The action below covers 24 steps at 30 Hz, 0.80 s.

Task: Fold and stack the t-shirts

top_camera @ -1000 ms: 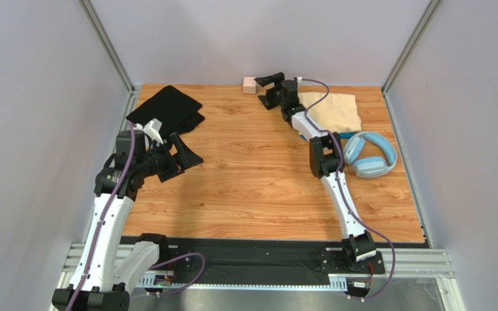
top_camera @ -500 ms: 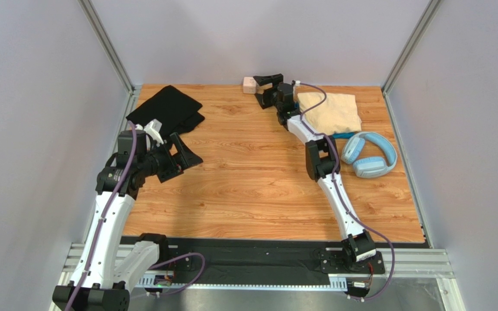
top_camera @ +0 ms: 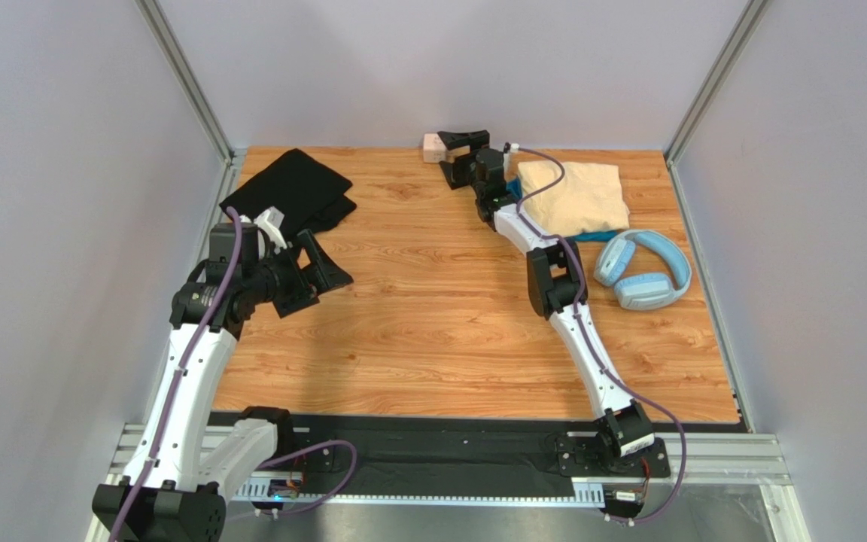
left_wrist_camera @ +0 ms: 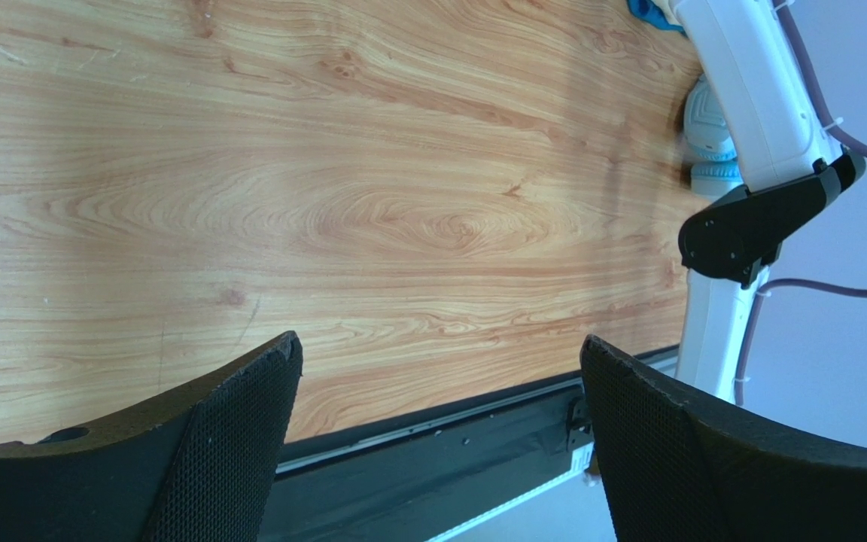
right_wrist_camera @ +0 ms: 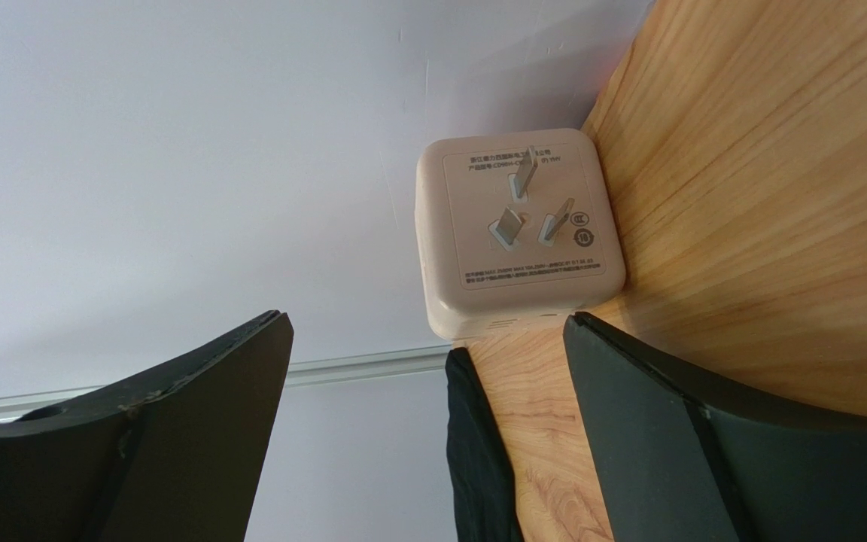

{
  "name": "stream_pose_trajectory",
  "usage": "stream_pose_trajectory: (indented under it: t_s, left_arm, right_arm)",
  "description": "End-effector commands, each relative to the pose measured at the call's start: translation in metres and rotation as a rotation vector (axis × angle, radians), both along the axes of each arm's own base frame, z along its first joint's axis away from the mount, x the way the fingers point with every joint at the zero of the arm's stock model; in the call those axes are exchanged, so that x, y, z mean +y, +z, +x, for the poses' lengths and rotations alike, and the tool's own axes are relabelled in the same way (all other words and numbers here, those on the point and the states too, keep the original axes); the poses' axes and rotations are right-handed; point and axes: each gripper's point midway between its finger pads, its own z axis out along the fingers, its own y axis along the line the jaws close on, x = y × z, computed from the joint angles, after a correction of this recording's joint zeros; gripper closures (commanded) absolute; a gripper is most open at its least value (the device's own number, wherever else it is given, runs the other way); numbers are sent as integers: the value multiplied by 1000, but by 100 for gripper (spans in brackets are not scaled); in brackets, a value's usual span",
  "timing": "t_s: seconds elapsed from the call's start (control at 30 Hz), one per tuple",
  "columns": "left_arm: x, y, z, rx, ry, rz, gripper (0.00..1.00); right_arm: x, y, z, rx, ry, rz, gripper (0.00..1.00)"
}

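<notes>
The black t-shirt (top_camera: 291,192) lies folded at the back left; its edge also shows in the right wrist view (right_wrist_camera: 478,452). The cream-beige t-shirt (top_camera: 576,194) lies folded at the back right. A thin strip of the bright blue t-shirt (top_camera: 592,236) shows under its near edge. My left gripper (top_camera: 325,265) is open and empty, just in front of the black shirt; in its wrist view (left_wrist_camera: 438,344) bare wood and the table's black front rail lie between the fingers. My right gripper (top_camera: 461,158) is open and empty, left of the cream shirt, facing left along the back wall (right_wrist_camera: 427,328).
A small pink cube (top_camera: 436,146), a plug adapter (right_wrist_camera: 517,232), sits at the back edge just beyond my right gripper. Light-blue headphones (top_camera: 642,269) lie on the right, in front of the cream shirt. Grey walls close in the wooden table (top_camera: 438,328).
My right gripper has shifted slightly left, away from the cream shirt and toward the pink cube. My left arm has shifted only slightly.
</notes>
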Motion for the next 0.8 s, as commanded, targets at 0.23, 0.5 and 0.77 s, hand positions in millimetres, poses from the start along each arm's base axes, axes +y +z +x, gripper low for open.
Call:
stream_pose_trajectory:
  t_s: [0.23, 0.5, 0.77]
  left_arm:
    - [5, 12, 17, -31, 40, 19, 2]
    - [7, 7, 97, -119, 79, 41, 4]
    - [-5, -7, 218, -166, 83, -56, 7]
  right_arm:
    - [-4, -87, -9, 216, -45, 3, 0]
    - [11, -68, -50, 223, 221, -61, 0]
    - [19, -27, -99, 201, 526, -87, 0]
